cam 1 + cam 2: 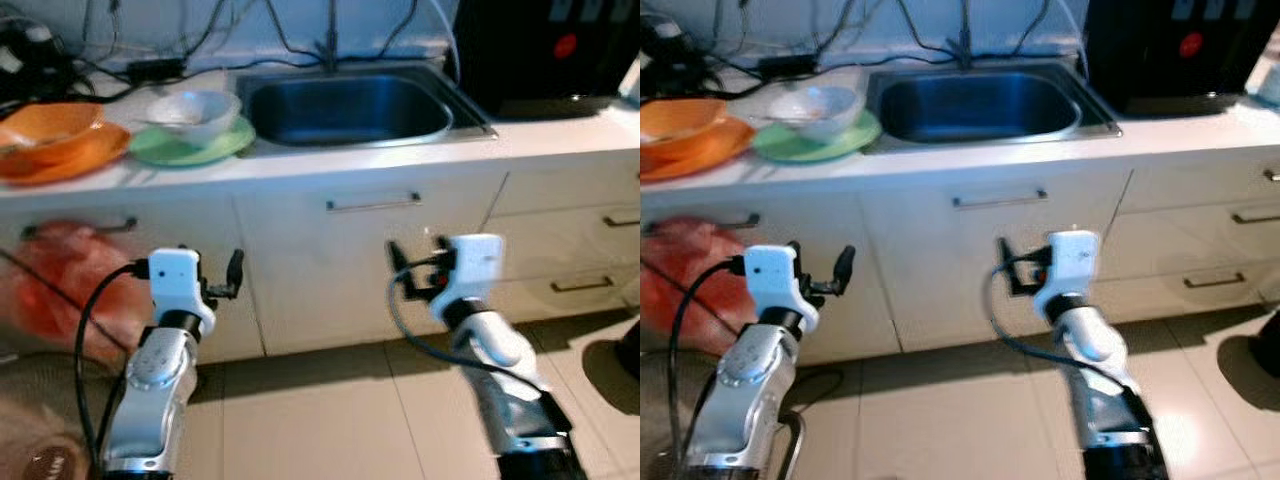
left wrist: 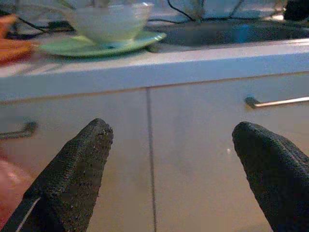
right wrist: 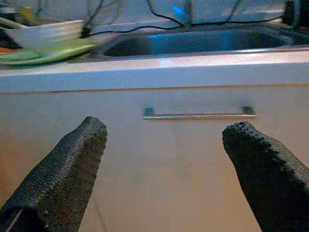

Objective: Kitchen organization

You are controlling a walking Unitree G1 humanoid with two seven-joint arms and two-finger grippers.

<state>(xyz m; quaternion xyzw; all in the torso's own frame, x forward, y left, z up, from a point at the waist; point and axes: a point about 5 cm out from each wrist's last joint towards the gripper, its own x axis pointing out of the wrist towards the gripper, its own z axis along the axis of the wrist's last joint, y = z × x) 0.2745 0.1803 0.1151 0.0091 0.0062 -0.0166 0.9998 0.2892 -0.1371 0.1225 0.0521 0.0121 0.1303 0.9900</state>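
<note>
The robot stood before the counter [image 1: 420, 150], so the step in hand seemed to be the approach; nothing was yet held. The sink [image 1: 345, 105] lay above and beyond the right pincer [image 3: 164, 159], whose fingers were spread wide with nothing between them, facing a drawer handle [image 3: 199, 115]. The left pincer [image 2: 169, 169] was also spread and empty, low before the cabinet front. Above and beyond it stood the green plate [image 1: 190, 143] carrying a white bowl [image 1: 195, 112], and farther to its left the orange bowl [image 1: 50, 130] on an orange plate. The next move probably called for raising a pincer to counter height and coming closer to the dishes.
</note>
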